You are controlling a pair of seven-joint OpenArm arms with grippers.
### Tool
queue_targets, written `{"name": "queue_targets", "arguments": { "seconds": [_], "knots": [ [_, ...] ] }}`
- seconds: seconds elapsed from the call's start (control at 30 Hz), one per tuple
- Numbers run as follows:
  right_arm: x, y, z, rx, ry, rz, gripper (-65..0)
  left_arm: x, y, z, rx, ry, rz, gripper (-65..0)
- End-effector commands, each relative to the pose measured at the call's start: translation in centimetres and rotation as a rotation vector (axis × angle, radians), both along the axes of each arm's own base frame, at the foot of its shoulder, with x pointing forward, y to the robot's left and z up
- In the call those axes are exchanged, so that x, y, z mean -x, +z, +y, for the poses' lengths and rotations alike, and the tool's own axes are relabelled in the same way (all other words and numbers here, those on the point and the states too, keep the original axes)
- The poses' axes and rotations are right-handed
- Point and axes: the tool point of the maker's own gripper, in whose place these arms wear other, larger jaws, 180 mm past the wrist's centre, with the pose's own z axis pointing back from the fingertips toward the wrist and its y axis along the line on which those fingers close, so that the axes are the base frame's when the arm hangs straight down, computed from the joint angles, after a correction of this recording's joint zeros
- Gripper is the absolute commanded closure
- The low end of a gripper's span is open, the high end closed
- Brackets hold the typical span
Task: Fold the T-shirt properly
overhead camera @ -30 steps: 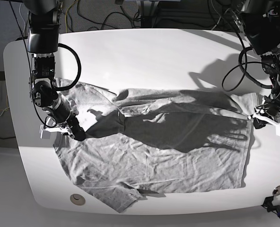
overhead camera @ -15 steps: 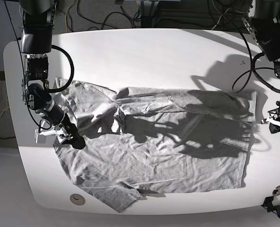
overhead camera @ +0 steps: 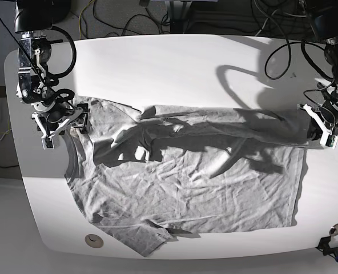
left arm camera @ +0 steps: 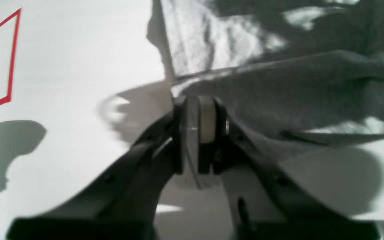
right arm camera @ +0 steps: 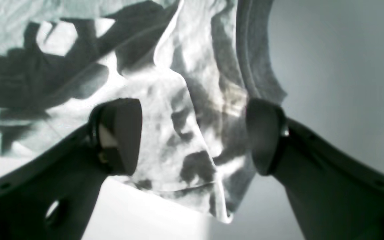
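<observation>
White bench point(overhead camera: 174, 63) carries the T-shirt point(overhead camera: 186, 182) spread centrally, left gripper point(overhead camera: 322, 124) (at 3 o'clock) pinched closed on its hem, right gripper point(overhead camera: 59, 121) spread wide above its 9 o'clock edge.

The white table point(overhead camera: 174, 68) is lying bare across its whole far third, so a gripper could be crossing there freely. The T-shirt point(overhead camera: 192, 182) is covering most of the rest, leaving only narrow strips of bare surface along the near edge and both ends. A small round fitting point(overhead camera: 93, 241) is sitting just off the shirt's near-left corner. The right gripper point(overhead camera: 59, 123) is hanging with fingers spread wide at the shirt's left edge; the left gripper point(overhead camera: 323, 125) is pinching the hem at the right, blocking those two ends.
</observation>
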Motion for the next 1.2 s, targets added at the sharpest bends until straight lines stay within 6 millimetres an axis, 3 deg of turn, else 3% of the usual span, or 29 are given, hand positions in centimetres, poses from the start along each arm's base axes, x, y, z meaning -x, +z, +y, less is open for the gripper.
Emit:
{"name": "queue_targets", "arguments": {
  "seconds": [0.0,0.07,0.2,0.47,0.6,0.7,0.83,1.0,1.17],
  "knots": [
    [-1.1,0.8,-0.5,0.046,0.015,-0.046,-46.0,-0.2,1.1,0.6,-0.019,0.006,-0.037,-5.2],
    [-1.0,0.1,-2.1,0.068,-0.012,-0.042,-46.0,0.0,0.9,0.5,-0.016,0.006,-0.032,-5.2],
    [-0.7,-1.9,-3.1,0.104,-0.006,-0.044,-46.0,0.0,0.8,0.5,-0.014,0.007,-0.029,-5.2],
    [-0.4,-4.0,-2.9,0.124,0.012,-0.024,-46.0,0.3,0.6,0.6,-0.017,0.008,-0.022,-4.9],
    [0.5,-4.1,-3.9,0.097,-0.059,-0.031,-46.0,0.5,0.5,0.6,-0.017,0.009,-0.017,-4.9],
    [1.0,-3.1,-4.9,0.103,-0.093,-0.058,-46.0,0.5,0.5,0.6,-0.017,0.009,-0.017,-4.9],
    [2.0,-1.7,-4.5,0.123,-0.082,-0.090,-46.0,0.5,0.5,0.6,-0.017,0.009,-0.017,-4.9],
    [4.2,-2.8,-3.4,0.094,-0.102,-0.066,-46.0,0.3,0.5,0.5,-0.015,0.008,-0.019,-4.9],
    [6.0,-4.2,-4.0,0.069,-0.157,-0.032,-46.0,0.3,0.6,0.6,-0.016,0.008,-0.019,-4.9]
  ]
}}
